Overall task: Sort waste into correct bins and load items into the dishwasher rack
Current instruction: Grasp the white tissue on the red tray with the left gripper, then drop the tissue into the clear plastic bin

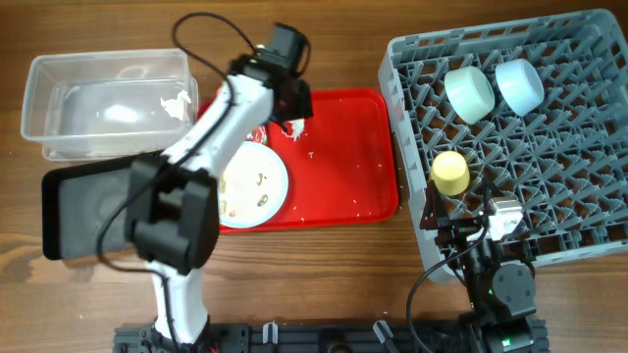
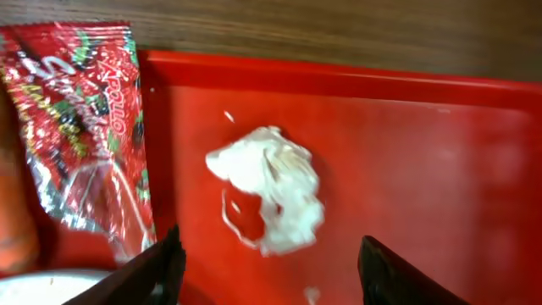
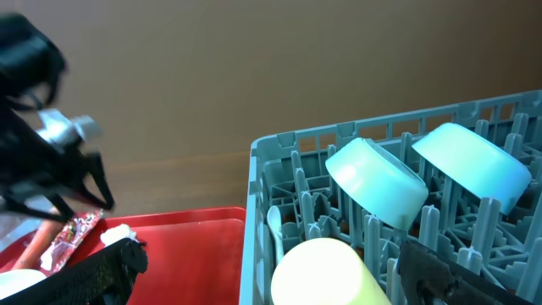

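My left gripper (image 1: 291, 110) (image 2: 271, 280) is open and hangs over the crumpled white tissue (image 2: 271, 186) (image 1: 292, 127), which lies on the red tray (image 1: 343, 157). The red snack wrapper (image 2: 80, 127) lies left of the tissue, with an orange carrot piece (image 3: 34, 246) beside it. The white plate (image 1: 257, 186) with pale scraps sits on the tray's left part. The grey rack (image 1: 549, 196) holds the mint-green bowl (image 1: 469, 93), light-blue bowl (image 1: 518, 85), yellow cup (image 1: 450, 173) and white spoon (image 3: 275, 227). My right gripper (image 1: 453, 227) (image 3: 275, 284) is open by the cup (image 3: 326, 271).
The clear tub (image 1: 108, 98) stands at the back left, with a few white bits inside. The black tray (image 1: 83, 211) lies in front of it, partly under my left arm. Small white crumbs dot the red tray.
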Controlling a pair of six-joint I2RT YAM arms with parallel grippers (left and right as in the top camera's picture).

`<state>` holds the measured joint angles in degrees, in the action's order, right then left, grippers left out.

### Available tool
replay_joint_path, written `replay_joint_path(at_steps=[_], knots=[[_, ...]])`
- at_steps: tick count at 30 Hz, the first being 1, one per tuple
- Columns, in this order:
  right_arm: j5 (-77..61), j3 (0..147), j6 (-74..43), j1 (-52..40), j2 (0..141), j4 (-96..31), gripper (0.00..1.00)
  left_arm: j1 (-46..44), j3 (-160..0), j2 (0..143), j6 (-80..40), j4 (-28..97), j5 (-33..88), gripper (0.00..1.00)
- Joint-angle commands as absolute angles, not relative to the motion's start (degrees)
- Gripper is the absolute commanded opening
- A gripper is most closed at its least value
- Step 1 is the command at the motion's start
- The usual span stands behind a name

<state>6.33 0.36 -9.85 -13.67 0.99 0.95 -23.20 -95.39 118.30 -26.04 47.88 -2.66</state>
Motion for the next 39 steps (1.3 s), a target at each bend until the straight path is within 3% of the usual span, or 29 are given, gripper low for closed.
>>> replay_joint_path(at_steps=[1,3,6,8,9,10,17,23,29,31,33,34,35,39], knots=[[6.37,0.30,-10.66,-13.43,0.27,1.15,1.00,-23.90,-95.46,123.83,-25.98,45.89,-10.11,0.67],[6.37,0.30,-10.66,-13.43,0.27,1.15,1.00,-23.90,-95.46,126.13,-25.98,43.88,-9.47,0.67],[6.37,0.30,-10.66,-13.43,0.27,1.15,1.00,-23.90,-95.48,126.82,-25.96,42.15,-7.92,0.52],[6.37,0.30,-10.68,-13.43,0.27,1.15,1.00,-23.90,-95.79,126.58,-25.96,42.06,-7.31,0.32],[6.37,0.30,-10.63,-13.43,0.27,1.15,1.00,-23.90,-96.97,126.34,-25.98,43.81,-7.29,0.06],[6.37,0.30,-10.68,-13.43,0.27,1.15,1.00,-23.86,-98.08,126.04,-25.98,45.28,-6.87,0.04],[6.37,0.30,-10.68,-13.43,0.27,1.15,1.00,-17.32,-110.83,116.20,-27.73,64.60,-11.57,0.04],[6.37,0.30,-10.68,-13.43,0.27,1.15,1.00,-3.05,-110.72,111.83,-27.73,68.77,-13.54,0.04],[6.37,0.30,-10.68,-13.43,0.27,1.15,1.00,6.07,-110.59,115.79,-27.49,67.51,-7.49,0.06],[6.37,0.30,-10.66,-13.43,0.27,1.15,1.00,6.50,-110.59,117.32,-26.79,67.79,-6.66,0.28],[6.37,0.30,-10.66,-13.43,0.27,1.15,1.00,5.91,-110.59,117.49,-23.86,67.68,-4.03,0.42],[6.37,0.30,-10.66,-13.43,0.27,1.15,1.00,5.39,-110.69,117.19,-23.57,67.70,-3.44,0.59],[6.37,0.30,-10.66,-13.43,0.27,1.15,1.00,4.67,-110.72,116.88,-23.57,67.61,-3.25,0.68],[6.37,0.30,-10.68,-13.43,0.27,1.15,1.00,1.45,-110.69,116.68,-22.72,67.81,-4.08,0.64]])
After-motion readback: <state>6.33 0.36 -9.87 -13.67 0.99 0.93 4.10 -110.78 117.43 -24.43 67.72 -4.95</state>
